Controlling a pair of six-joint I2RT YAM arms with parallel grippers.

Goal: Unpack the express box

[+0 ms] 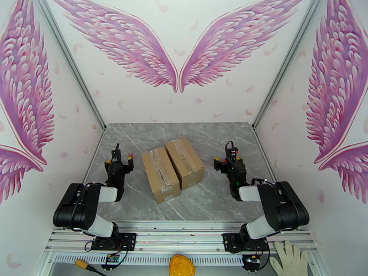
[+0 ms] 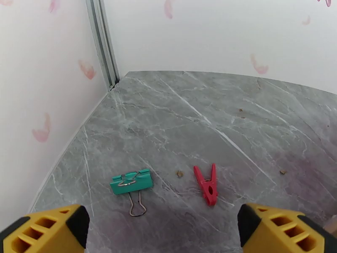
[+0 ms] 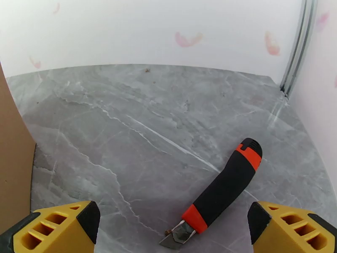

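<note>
Cardboard sits at the centre of the top view: two express boxes lie side by side on the grey marble counter [image 1: 216,198], long sides touching, both angled so their far ends lean toward the upper left of the frame. The nearer express box [image 1: 160,175] is on the left and reaches lower in the frame. The farther express box [image 1: 185,162] is on the right and sits a little higher. Each has a strip of clear tape running along its closed top.

The left gripper [image 1: 122,157] hovers left of the boxes, apart from them, holding nothing. In the left wrist view its jaws are spread wide, with the yellow fingertips [image 2: 46,230] at the two bottom corners of the frame and bare counter between them. Beyond them, a green binder clip [image 2: 130,182] lies at lower left of centre with its wire handle pointing toward the bottom edge. A red clothespin [image 2: 206,189] lies just right of it, well apart from the clip.

The right gripper [image 1: 224,156] hovers right of the boxes, also clear of them. In the right wrist view its jaws are equally wide and empty, with yellow fingertips [image 3: 54,230] at the bottom corners. A utility knife [image 3: 227,186] with a black and orange handle lies flat on the counter. Its blade points to the bottom centre of the frame, between the fingertips, and its handle runs up to the right. A brown cardboard side [image 3: 12,165] of a box fills the left edge of that frame; which box it is I cannot tell.

A white work glove [image 1: 290,258] lies at the lower right, outside the counter.
</note>
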